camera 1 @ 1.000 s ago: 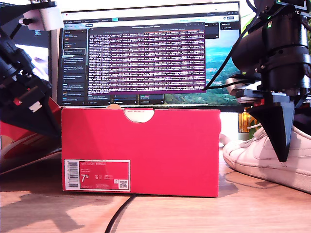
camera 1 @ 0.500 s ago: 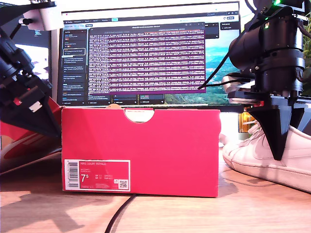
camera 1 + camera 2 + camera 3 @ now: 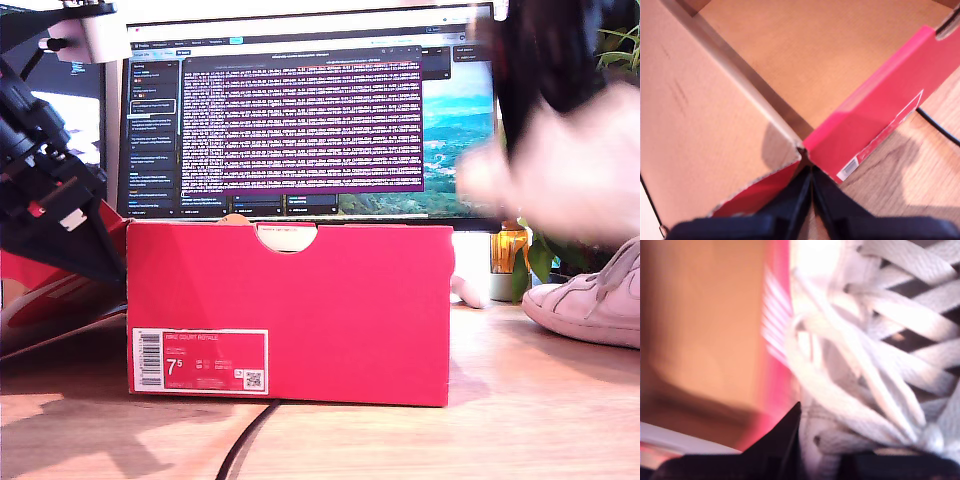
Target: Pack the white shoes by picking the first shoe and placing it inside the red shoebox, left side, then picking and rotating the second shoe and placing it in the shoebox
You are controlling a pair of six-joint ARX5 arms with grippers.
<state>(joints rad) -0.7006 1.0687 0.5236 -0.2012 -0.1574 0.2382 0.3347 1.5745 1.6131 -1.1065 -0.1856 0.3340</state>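
The red box (image 3: 290, 310) stands on the wooden table (image 3: 520, 420) in the middle of the exterior view, its end wall facing the camera; a white label (image 3: 200, 361) on that wall reads "NIKE COURT ROYALE" and "7.5", with a barcode and a small QR square; a half-round notch (image 3: 286, 237) is cut in the top edge; in the first wrist view the box (image 3: 875, 120) is open, and the brown cardboard floor that shows has nothing on it; one white shoe (image 3: 590, 300) lies on the table at the exterior view's right; a second shoe (image 3: 560, 170) is a pale blur above it, off the table, and in the second wrist view its laces (image 3: 880, 365) fill the frame just by the box's red edge; my second gripper (image 3: 805, 440) is at this shoe, but I cannot tell how its jaws stand; my first gripper (image 3: 811, 200) has its jaws together at the box's corner, gripping nothing; a monitor (image 3: 300, 110) full of log text stands behind the box; a black cable (image 3: 245, 445) runs across the table in front of it
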